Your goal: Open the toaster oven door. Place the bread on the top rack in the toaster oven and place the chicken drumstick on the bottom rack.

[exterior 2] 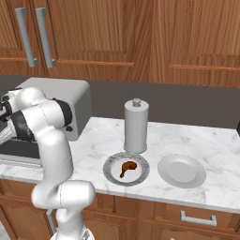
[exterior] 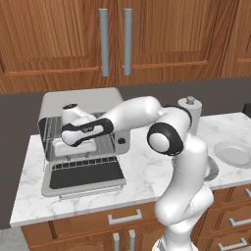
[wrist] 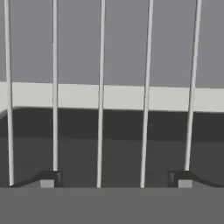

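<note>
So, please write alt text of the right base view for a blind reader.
A chicken drumstick lies on a grey plate on the marble counter, beside an empty plate. At left, the white arm reaches into the toaster oven.

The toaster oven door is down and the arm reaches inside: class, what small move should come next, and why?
Probably draw the gripper back out of the silver toaster oven. Its jaws stand open with nothing between them, over the wire rack, while the brown chicken drumstick waits on the grey round plate. The dark glass door already lies flat, so fetching the drumstick seems next.
</note>
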Robot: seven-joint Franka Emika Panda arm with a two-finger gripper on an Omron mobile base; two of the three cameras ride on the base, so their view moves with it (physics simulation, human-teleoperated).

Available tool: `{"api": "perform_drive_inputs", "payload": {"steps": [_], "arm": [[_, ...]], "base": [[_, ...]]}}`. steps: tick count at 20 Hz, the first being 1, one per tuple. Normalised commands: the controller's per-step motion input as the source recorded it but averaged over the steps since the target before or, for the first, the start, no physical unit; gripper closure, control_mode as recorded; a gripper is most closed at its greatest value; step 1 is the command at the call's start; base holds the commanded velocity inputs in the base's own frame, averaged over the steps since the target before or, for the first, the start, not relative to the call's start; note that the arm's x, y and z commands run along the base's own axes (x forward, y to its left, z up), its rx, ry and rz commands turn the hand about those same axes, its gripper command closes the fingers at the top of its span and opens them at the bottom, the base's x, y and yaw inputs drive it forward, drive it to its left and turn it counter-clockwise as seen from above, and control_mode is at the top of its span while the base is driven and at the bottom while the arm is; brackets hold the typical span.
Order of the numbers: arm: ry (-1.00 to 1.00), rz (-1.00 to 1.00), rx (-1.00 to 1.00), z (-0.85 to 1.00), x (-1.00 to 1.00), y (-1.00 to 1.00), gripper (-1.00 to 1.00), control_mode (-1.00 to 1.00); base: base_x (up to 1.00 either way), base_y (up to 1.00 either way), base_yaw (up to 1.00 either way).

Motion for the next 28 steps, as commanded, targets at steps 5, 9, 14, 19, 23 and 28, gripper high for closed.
{"api": "perform_drive_inputs", "payload": {"steps": [5,9,14,19,23,28], "arm": [[0.19,0.00,-0.03,-0.18,-1.00,0.00,-1.00,-1.00],[0.10,0.01,-0.01,-0.06,-1.00,-0.01,-1.00,-1.00],[-0.01,0.06,0.02,0.68,-0.30,-0.32,-1.00,-1.00],[-0.07,0.17,0.03,0.84,-0.18,-0.84,-1.00,-1.00],[-0.09,0.13,0.06,0.40,-0.23,-1.00,-1.00,-1.00],[-0.07,0.07,0.04,0.24,-0.12,-1.00,-1.00,-1.00]], "base": [[0.00,0.00,0.00],[0.00,0.00,0.00],[0.00,0.00,0.00],[0.00,0.00,0.00],[0.00,0.00,0.00],[0.00,0.00,0.00]]}}
